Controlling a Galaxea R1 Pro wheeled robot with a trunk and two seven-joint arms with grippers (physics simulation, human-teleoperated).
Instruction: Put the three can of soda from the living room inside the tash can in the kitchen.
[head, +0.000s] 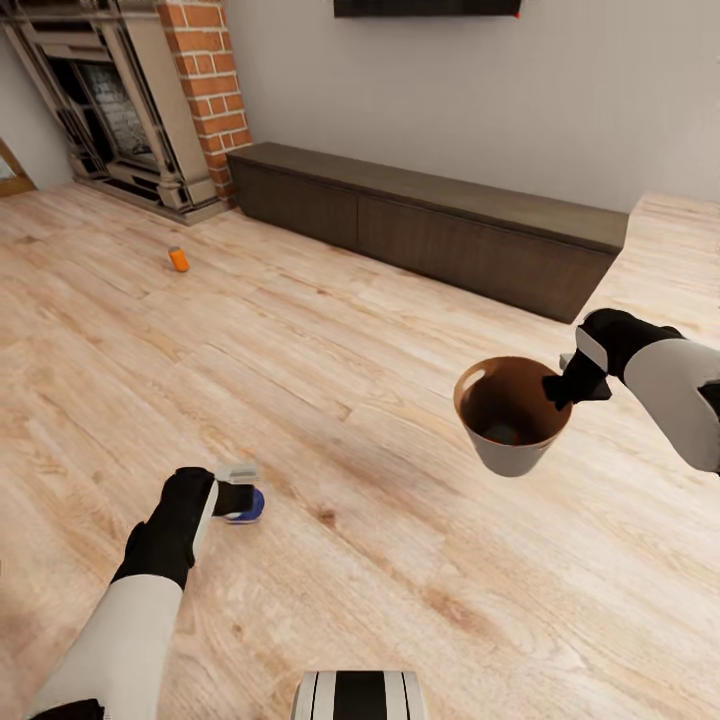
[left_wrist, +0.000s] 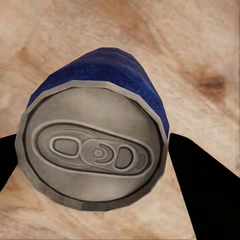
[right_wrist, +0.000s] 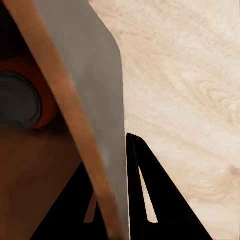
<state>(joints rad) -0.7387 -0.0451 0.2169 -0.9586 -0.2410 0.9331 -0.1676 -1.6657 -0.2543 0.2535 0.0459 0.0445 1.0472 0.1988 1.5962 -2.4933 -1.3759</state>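
Observation:
A dark blue can of soda (head: 252, 506) with a grey top (left_wrist: 92, 150) lies on the wood floor, and my left gripper (head: 238, 494) is shut on its sides, fingers (left_wrist: 200, 185) touching it. My right gripper (head: 562, 386) is shut on the rim of the tash can (head: 510, 440), holding it tilted above the floor. In the right wrist view the fingers (right_wrist: 137, 190) pinch the can's grey wall (right_wrist: 95, 65), and an orange can of soda (right_wrist: 50, 107) lies inside. Another orange can of soda (head: 178, 259) stands far off on the floor near the fireplace.
A long dark low cabinet (head: 430, 220) runs along the far wall under the TV (head: 425, 6). The brick fireplace (head: 130, 110) fills the far left corner. Light wood floor (head: 350, 340) stretches between them and me. My base (head: 360, 695) shows at the near edge.

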